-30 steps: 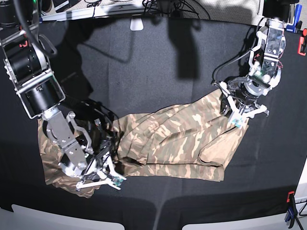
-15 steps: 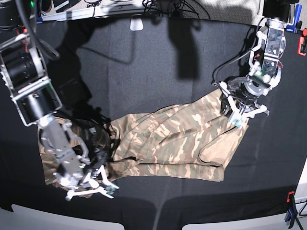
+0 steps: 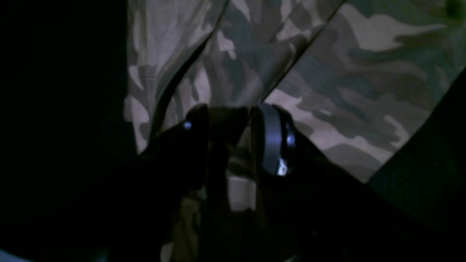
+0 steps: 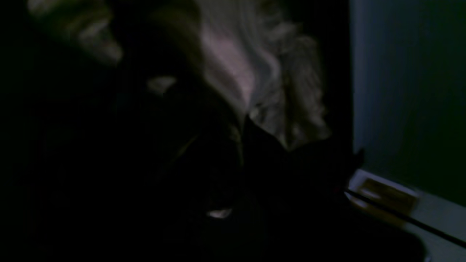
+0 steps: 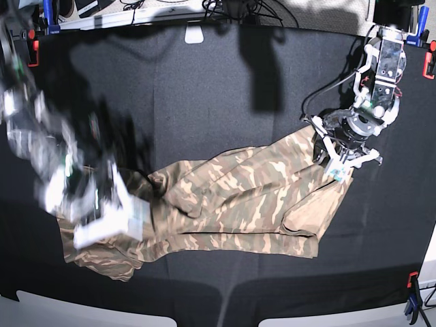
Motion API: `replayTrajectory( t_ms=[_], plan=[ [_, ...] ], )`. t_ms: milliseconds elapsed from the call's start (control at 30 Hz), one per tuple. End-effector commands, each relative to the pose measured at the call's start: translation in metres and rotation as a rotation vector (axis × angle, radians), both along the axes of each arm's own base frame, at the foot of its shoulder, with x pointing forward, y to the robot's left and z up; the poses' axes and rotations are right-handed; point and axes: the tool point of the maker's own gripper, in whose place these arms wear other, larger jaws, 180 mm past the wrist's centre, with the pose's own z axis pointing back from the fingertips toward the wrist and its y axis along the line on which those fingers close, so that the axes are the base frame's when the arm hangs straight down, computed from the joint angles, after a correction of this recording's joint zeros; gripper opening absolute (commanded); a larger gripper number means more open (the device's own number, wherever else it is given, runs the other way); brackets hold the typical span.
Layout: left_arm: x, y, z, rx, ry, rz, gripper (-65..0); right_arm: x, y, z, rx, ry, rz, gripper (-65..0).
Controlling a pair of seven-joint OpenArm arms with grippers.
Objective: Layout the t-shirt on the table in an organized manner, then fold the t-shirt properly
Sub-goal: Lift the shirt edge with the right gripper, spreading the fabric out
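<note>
The t-shirt (image 5: 231,204) lies crumpled across the table (image 5: 204,88), lower centre; the left gripper (image 5: 338,155) is part open at its right edge, while the blurred right gripper (image 5: 112,218), closed, grips its left end

Bunched pale t-shirt (image 4: 251,76) fabric above the dark, blurred hand (image 4: 240,163).

At the frame's upper right, a silver-and-black jointed metal arm (image 5: 379,75) is showing black cables and a white-fingered gripper (image 5: 344,155).
</note>
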Motion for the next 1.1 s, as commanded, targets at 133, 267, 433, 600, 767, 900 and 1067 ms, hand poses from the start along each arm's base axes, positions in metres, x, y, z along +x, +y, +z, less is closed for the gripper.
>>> replayTrajectory(
  t_ms=[133,267,433,600,767,900,1067],
  plan=[
    [0.011,0.001,0.015,-0.008,-0.054,0.000,-45.4,-0.052,-0.008,-0.016,-0.083,0.044,0.070,-65.0],
    [0.011,0.001,0.015,-0.008,-0.054,0.000,-45.4,-0.098,-0.019,-0.033,-0.158,0.126,0.113,-65.0],
    [0.011,0.001,0.015,-0.008,-0.055,0.000,-45.4,-0.116,-0.064,-0.034,-0.347,0.111,0.066,-65.0],
    [0.011,0.001,0.016,-0.008,-0.055,0.000,-45.4,-0.097,-0.081,-0.011,-0.404,-0.022,-0.009,-65.0],
    [0.014,0.002,0.018,-0.007,-0.063,0.006,-45.4,-0.053,-0.077,0.032,-0.207,-0.252,-0.179,-65.0],
    [0.017,0.005,0.021,-0.008,-0.079,0.028,-45.4,-0.012,-0.072,0.086,0.071,-0.450,-0.350,-65.0],
    [0.017,-0.001,0.024,-0.074,-0.076,0.035,-45.4,0.014,-0.052,0.121,0.320,-0.510,-0.397,-65.0]
  ],
)
